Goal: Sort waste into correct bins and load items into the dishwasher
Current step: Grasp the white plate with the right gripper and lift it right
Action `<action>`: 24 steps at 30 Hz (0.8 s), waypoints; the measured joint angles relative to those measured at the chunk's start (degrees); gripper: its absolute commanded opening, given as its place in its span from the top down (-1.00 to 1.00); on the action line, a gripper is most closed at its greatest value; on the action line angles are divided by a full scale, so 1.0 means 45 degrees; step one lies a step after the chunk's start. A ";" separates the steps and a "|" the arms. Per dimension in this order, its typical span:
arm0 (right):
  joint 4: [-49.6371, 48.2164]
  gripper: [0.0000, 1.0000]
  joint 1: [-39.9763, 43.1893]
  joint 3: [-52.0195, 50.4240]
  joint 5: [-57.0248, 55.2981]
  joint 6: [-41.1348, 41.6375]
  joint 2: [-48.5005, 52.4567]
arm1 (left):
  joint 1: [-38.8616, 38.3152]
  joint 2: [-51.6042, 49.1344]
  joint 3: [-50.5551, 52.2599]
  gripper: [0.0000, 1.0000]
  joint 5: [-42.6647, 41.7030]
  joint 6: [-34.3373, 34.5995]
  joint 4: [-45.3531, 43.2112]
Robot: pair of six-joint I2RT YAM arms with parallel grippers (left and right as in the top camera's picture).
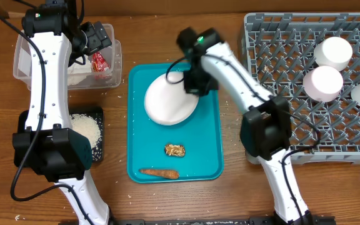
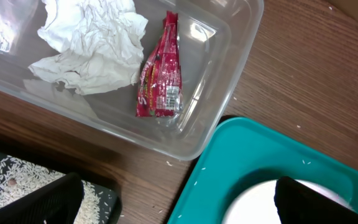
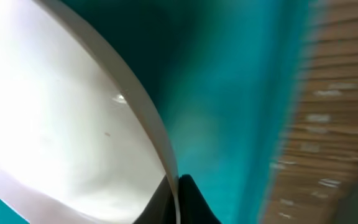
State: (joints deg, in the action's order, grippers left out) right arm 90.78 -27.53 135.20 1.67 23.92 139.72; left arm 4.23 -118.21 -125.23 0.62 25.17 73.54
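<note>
left arm stretched forward, left gripper [image 1: 97,39] jaws wide apart above clear tub [image 1: 27,62], red wrapper [image 2: 160,74] and napkin [image 2: 89,50] just beneath | right arm bent leftward, right gripper [image 1: 194,81] pinched on large plate [image 1: 167,103] rim over teal tray [image 1: 205,162]

2 white arms [image 1: 45,81], black joints [image 1: 264,132]; black cables [image 1: 16,169]; green lights [image 1: 200,40].

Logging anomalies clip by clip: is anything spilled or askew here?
A few stray rice grains lie on the table between the clear tub and the teal tray, outside the black tray. Nothing else stands out.
</note>
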 measured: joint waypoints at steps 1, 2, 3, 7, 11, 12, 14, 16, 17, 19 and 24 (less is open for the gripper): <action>0.0228 0.92 0.0175 0.0287 -0.0175 0.0000 -0.0044 | 0.0000 0.0000 0.0000 -1.00 0.0000 0.0000 0.0000; 0.0593 0.92 0.0500 0.0777 -0.0534 0.0000 -0.0146 | -0.0005 0.0000 0.0000 -1.00 0.0000 0.0000 0.0000; 0.0874 0.92 0.0811 0.1175 -0.0826 -0.0005 -0.0267 | 0.0000 0.0000 0.0000 -1.00 0.0000 0.0000 0.0000; 0.1341 0.92 0.2137 0.2424 -0.1681 -0.0053 -0.1098 | -0.0005 0.0000 0.0000 -1.00 0.0000 0.0000 0.0000; 0.1345 0.92 0.3628 0.2783 -0.2832 -0.0083 -0.2351 | 0.0000 0.0000 0.0000 -1.00 0.0000 0.0000 -0.0005; 0.1360 0.92 0.4041 0.2846 -0.3317 -0.0102 -0.2642 | 0.0000 0.0000 0.0000 -1.00 0.0000 0.0000 0.0000; 0.1365 0.92 0.4653 0.2929 -0.4051 -0.0097 -0.2929 | 0.0000 0.0000 0.0000 -1.00 0.0000 0.0000 0.0000; 0.1365 0.92 0.5246 0.2953 -0.4877 -0.0087 -0.3036 | 0.0000 0.0000 0.0000 -1.00 0.0000 0.0000 0.0000; 0.1360 0.92 0.5450 0.2953 -0.5231 -0.0092 -0.3036 | -0.0005 0.0000 0.0000 -1.00 0.0000 0.0000 0.0000; 0.1350 0.92 0.5712 0.2953 -0.5945 -0.0097 -0.2997 | 0.0000 0.0000 0.0000 -1.00 0.0000 0.0000 0.0000; 0.0840 0.92 0.5765 0.2953 -0.7650 -0.0136 -0.2987 | -0.0005 0.0000 0.0000 -1.00 0.0000 0.0000 0.0000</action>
State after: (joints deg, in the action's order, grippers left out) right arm 94.56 -1.58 148.49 -32.75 23.31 126.28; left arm 4.21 -118.21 -125.23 0.62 25.17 73.54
